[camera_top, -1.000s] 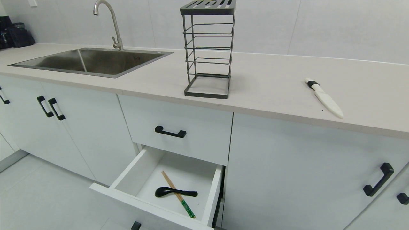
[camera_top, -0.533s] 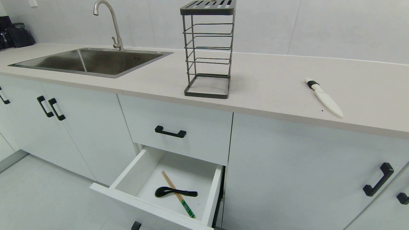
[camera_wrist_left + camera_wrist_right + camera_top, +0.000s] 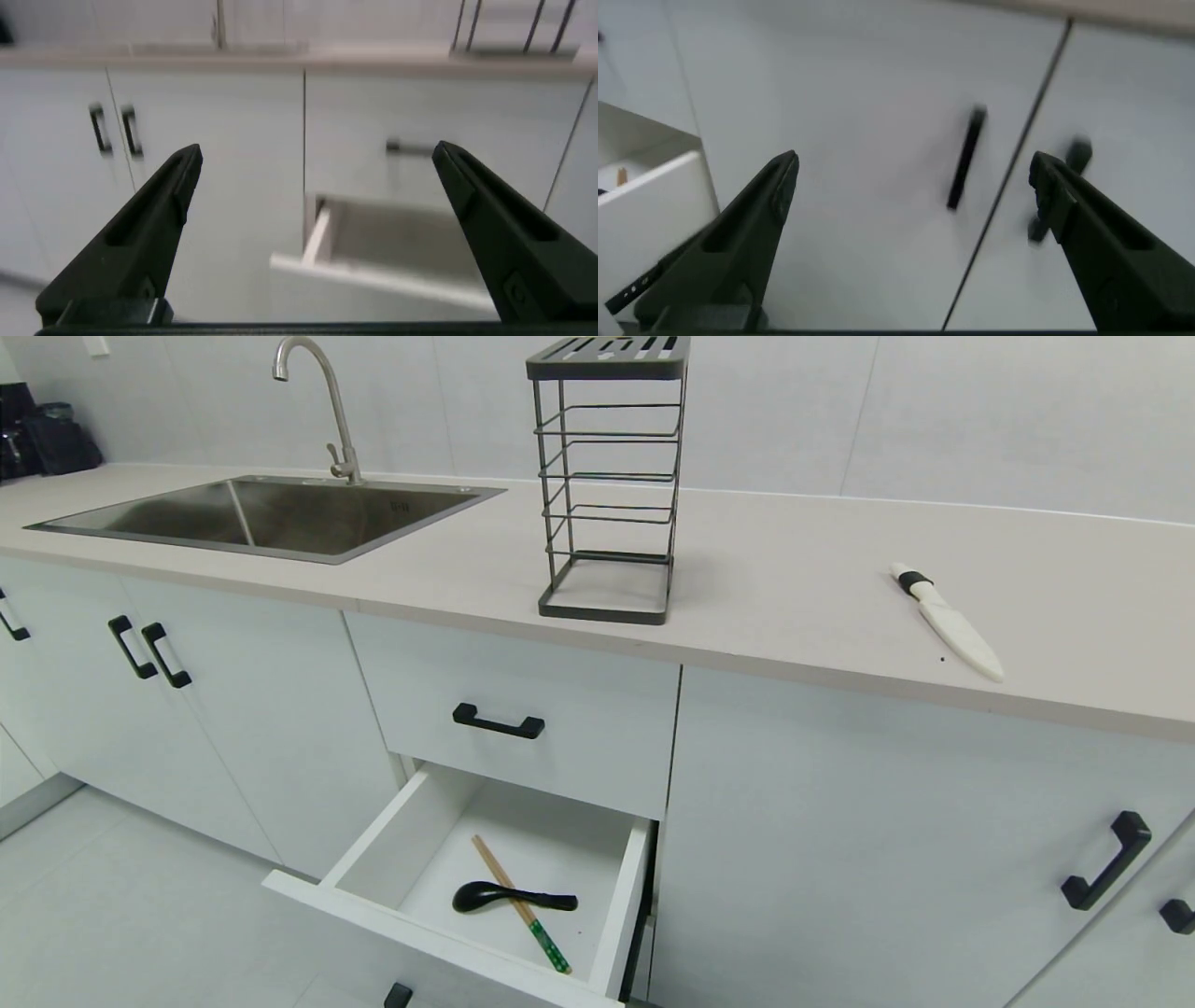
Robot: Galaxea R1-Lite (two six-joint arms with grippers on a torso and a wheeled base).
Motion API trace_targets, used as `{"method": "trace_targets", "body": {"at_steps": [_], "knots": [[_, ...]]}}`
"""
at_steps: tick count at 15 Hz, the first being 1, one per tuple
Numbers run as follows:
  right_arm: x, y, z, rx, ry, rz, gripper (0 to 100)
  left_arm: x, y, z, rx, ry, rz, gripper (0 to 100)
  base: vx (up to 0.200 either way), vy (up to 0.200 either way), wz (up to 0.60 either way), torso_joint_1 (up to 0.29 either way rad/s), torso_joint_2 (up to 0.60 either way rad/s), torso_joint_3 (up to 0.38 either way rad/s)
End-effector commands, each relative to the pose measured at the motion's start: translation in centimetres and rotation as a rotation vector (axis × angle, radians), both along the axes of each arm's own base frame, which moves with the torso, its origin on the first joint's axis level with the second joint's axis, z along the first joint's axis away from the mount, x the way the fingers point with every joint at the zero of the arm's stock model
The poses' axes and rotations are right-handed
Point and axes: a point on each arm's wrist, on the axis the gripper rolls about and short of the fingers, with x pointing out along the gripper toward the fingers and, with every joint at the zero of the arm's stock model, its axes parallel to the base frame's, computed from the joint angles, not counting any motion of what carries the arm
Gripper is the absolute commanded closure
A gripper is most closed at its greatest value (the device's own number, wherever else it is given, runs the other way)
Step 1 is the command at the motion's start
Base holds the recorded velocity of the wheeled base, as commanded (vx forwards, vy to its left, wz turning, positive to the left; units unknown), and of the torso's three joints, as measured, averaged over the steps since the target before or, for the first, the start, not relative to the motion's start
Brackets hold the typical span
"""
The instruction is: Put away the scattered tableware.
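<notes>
A white knife (image 3: 945,621) with a black band near its handle lies flat on the counter (image 3: 794,597), close to the front edge and toward the right end, with nothing touching it. A black wire rack (image 3: 607,485) stands upright near the middle of the counter, well apart from the knife. A steel sink (image 3: 261,513) with a curved faucet (image 3: 317,401) is set into the counter's left part.

Below the rack is a closed drawer front with a black handle (image 3: 498,721). The lower drawer (image 3: 373,845) beneath it stands pulled out. Inside it lie a black spoon (image 3: 509,898) and a pair of chopsticks (image 3: 520,915). The chopsticks cross under the spoon's handle, and their green ends point toward the drawer's front right corner.

The left gripper (image 3: 318,154) is released, its jaws spread wide with nothing between them. It faces the cabinet fronts, with the open drawer in front of it. The right gripper (image 3: 913,163) is likewise released and holds nothing. It faces a white cabinet door with a black door handle (image 3: 965,159), and a corner of the open drawer is off to one side.
</notes>
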Motion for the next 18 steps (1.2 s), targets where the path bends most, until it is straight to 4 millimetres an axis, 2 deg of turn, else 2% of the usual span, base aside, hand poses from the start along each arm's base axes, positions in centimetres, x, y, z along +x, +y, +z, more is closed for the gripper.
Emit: {"method": "trace_targets", "body": {"at_steps": [1,2,4,5,10,15,18], "knots": [[0.0,-0.1,-1.0,0.028,0.101,-0.054,0,-0.8,0.0,1.2,0.001,0.032,-0.019,0,0.000,0.000,0.00,0.000,0.00,0.000],[0.0,-0.2,-1.2,0.064,0.125,-0.073,0,-0.1,-0.2,-0.7,0.024,0.181,-0.100,0,0.000,0.000,0.00,0.000,0.00,0.000],[0.0,-0.2,-1.3,0.113,0.132,-0.086,0,0.4,-0.6,-1.8,0.044,0.346,-0.256,0,0.000,0.000,0.00,0.000,0.00,0.000],[0.0,-0.2,-1.3,0.115,0.132,-0.087,0,1.1,-0.7,-1.9,0.036,0.454,-0.314,0,0.000,0.000,0.00,0.000,0.00,0.000],[-0.6,-0.3,-1.4,0.115,0.050,-0.035,0,3.4,-0.9,-1.1,0.027,0.646,-0.465,0,0.000,0.000,0.00,0.000,0.00,0.000],[-0.6,-0.3,-1.4,0.116,0.053,-0.038,0,8.2,-1.1,-1.1,0.013,0.919,-0.481,0,0.000,0.000,0.00,0.000,0.00,0.000],[-0.6,-0.3,-1.4,0.116,0.053,-0.038,0,9.7,-1.3,-1.8,0.053,1.024,-0.502,0,0.000,0.000,0.00,0.000,0.00,0.000]]}}
